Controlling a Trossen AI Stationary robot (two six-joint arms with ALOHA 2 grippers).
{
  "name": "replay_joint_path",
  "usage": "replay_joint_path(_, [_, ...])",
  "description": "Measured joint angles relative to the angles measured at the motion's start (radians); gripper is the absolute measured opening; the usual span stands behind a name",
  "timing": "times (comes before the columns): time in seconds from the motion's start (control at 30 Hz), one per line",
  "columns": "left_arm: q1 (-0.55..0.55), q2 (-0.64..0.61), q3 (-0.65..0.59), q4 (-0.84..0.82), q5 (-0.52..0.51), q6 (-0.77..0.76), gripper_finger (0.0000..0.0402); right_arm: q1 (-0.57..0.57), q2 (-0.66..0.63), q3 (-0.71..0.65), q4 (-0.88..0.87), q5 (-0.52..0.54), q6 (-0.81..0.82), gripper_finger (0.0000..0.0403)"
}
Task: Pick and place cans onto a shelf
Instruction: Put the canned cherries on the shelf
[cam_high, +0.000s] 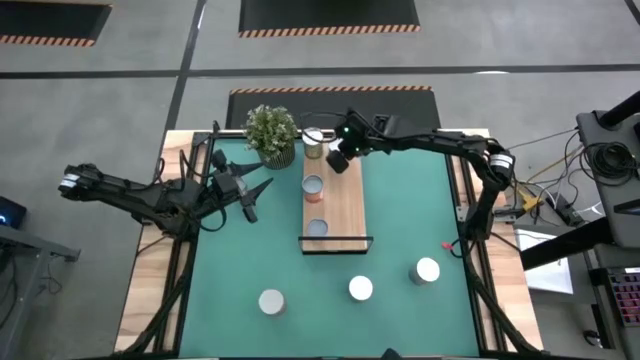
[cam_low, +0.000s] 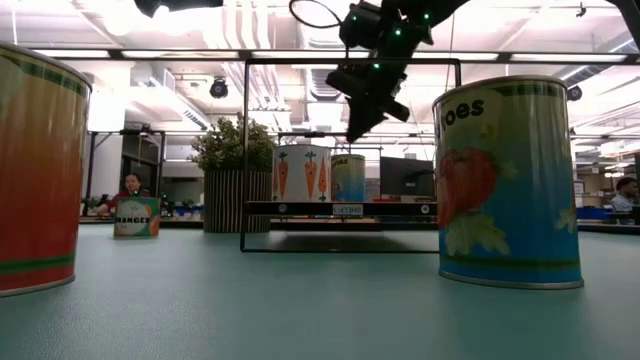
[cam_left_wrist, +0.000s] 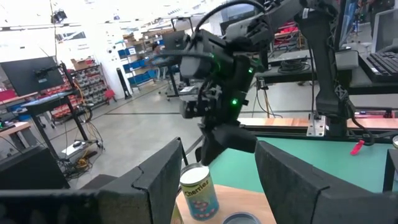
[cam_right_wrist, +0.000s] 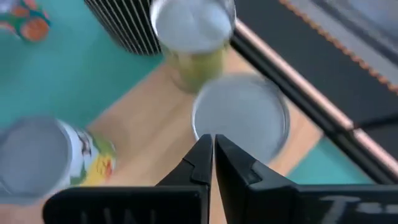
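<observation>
Over the far end of the shelf (cam_high: 333, 205), at about 12 o'clock on the bench (cam_high: 400, 230), hovers the right pincer (cam_high: 338, 162), pinched fully shut and holding nothing. Directly below sit several cans (cam_right_wrist: 241, 118) close together on the board; three more wait near 6 o'clock. Could clip a can top if lowered without widening, toppling it against its neighbours or the plant (cam_high: 272, 133). At 9 o'clock waits the left pincer (cam_high: 262, 190), half wide, empty.
</observation>
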Motion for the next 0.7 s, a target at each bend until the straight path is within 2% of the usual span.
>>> replay_joint_path(0.1, [0.0,0.0,0.0,0.0,0.0,0.0,0.0187,-0.022,0.007,0.0,0.065,-0.001,-0.027,0.0009])
replay_joint_path(0.37, [0.0,0.0,0.0,0.001,0.001,0.0,0.0187,-0.044,0.059,-0.013,0.102,-0.01,-0.112,0.0009])
replay_joint_path(0.7, [0.0,0.0,0.0,0.001,0.001,0.0,0.0187,-0.053,0.12,-0.011,0.185,0.04,-0.052,0.0009])
